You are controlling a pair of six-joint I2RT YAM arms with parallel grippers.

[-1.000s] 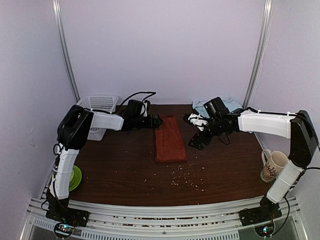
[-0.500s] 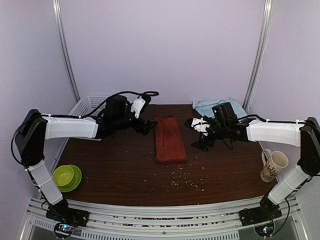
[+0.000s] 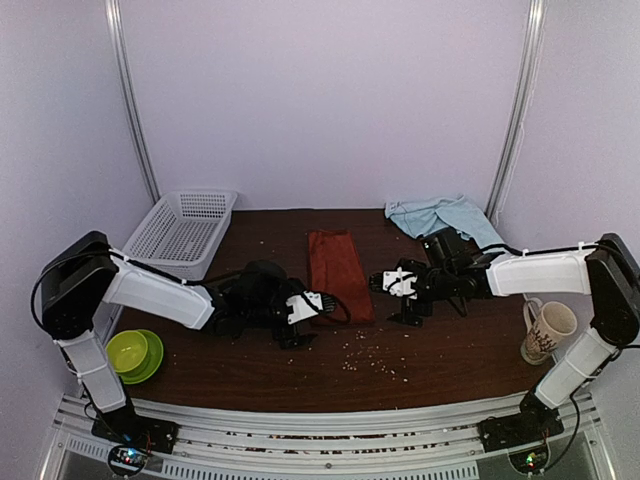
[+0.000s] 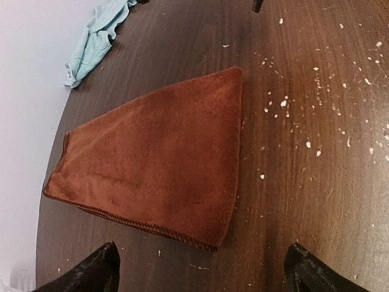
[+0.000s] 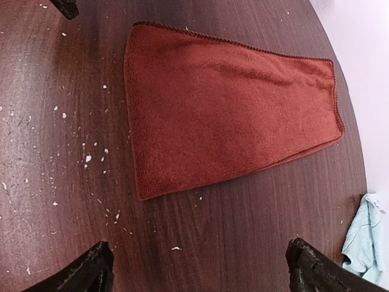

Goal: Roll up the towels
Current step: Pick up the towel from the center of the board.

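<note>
The rust-red towel [image 3: 337, 272] lies flat and folded long in the middle of the table; it also shows in the left wrist view [image 4: 158, 158] and the right wrist view [image 5: 231, 109]. The pale light-blue towel [image 3: 440, 213] lies crumpled at the back right, also in the left wrist view [image 4: 94, 39] and the right wrist view [image 5: 364, 234]. My left gripper [image 3: 308, 318] is open and empty, low by the red towel's near left corner [image 4: 200, 267]. My right gripper [image 3: 398, 300] is open and empty, low just right of the towel's near right corner [image 5: 197, 267].
A white basket [image 3: 180, 228] stands at the back left. A green bowl [image 3: 130, 352] sits at the front left edge. A patterned mug [image 3: 545, 330] stands at the right edge. Pale crumbs [image 3: 372, 358] are scattered in front of the red towel.
The left arm has swung from the far end of the red towel toward me, down to its near end. The right arm moved much less. The towels have not moved.
</note>
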